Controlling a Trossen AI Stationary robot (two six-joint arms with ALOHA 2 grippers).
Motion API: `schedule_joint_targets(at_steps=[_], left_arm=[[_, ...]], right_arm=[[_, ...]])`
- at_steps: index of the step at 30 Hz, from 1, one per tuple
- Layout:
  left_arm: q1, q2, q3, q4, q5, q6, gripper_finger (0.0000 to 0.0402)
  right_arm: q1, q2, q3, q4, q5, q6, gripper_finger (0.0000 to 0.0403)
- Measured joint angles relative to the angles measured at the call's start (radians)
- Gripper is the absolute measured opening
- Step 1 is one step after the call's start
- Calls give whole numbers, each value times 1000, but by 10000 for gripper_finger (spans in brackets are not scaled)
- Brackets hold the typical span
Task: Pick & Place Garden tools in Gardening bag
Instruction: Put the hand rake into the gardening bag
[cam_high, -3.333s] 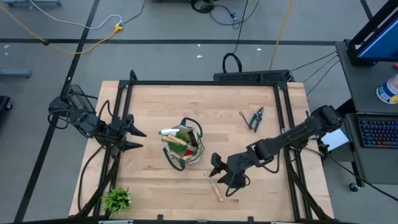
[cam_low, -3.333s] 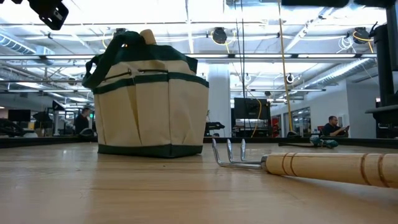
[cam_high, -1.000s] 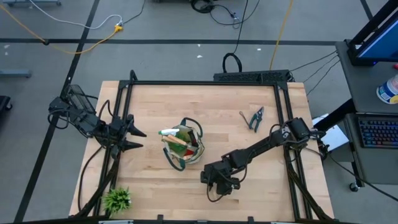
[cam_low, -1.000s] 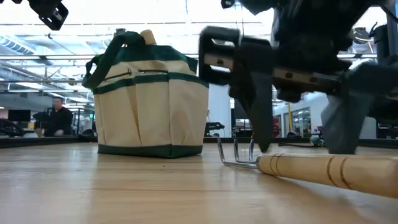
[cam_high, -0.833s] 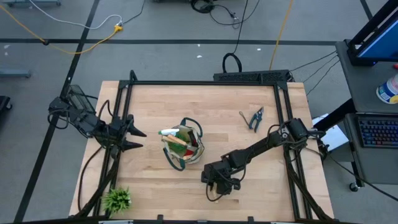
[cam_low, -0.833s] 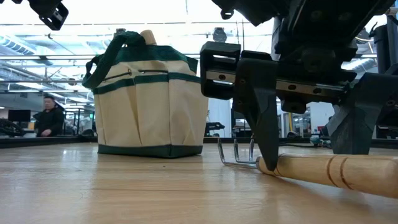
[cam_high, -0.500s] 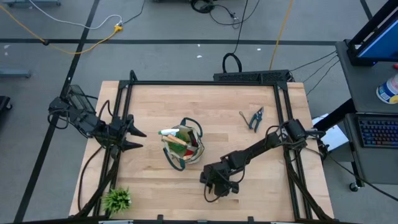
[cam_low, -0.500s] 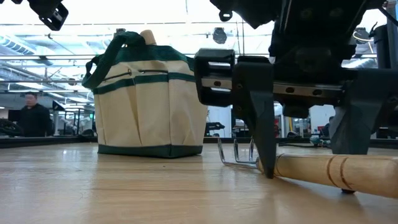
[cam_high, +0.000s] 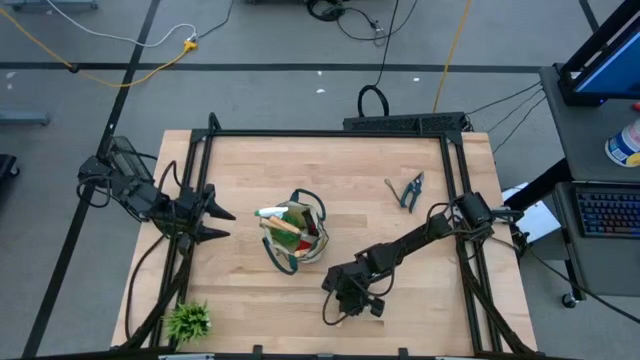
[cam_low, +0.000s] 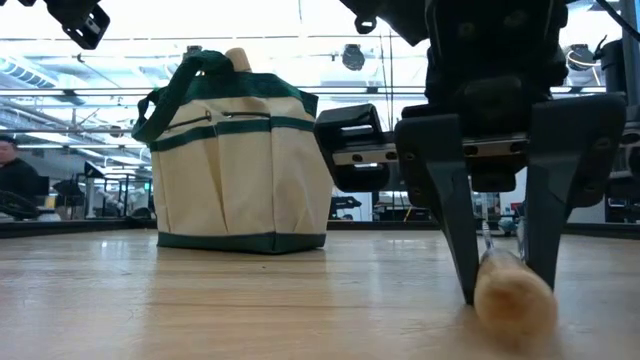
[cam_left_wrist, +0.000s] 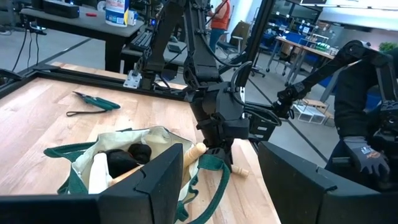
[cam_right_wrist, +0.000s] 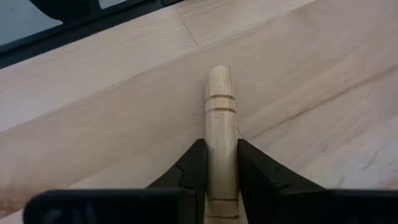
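Small spiky green plant (cam_high: 188, 320) at table corner, well left of wooden-handled tool. Pale butcher-block wooden table (cam_high: 250, 170) under tool. Black cable loop (cam_high: 374, 100) on grey floor beyond table's far edge. Blue-keyed keyboard (cam_high: 607, 212) on side desk, far right.

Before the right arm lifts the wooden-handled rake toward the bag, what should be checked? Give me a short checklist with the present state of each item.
1. Right tool closed on the wooden-handled rake: ok, fingers press both sides of the handle.
2. Rake off the wooden table: not ok, the handle end looks to rest on the wood in the low view.
3. Beige canvas bag with green trim upright: ok.
4. Room in the bag: cannot tell, it already holds tools.
5. Left tool clear of the path: ok, it waits beside the bag on the table's left side.
6. Dark pruning shears out of the way: ok.
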Motion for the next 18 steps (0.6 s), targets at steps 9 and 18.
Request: schedule_joint_targets(at_steps=[9,18], left_arm=[[0,0,0,0,0,-4,216],[0,0,0,1,0,-7,216]], right_arm=[[-2,-107,-8,-71,54,51,58],[-5,-313,-5,-120,28,164,58]])
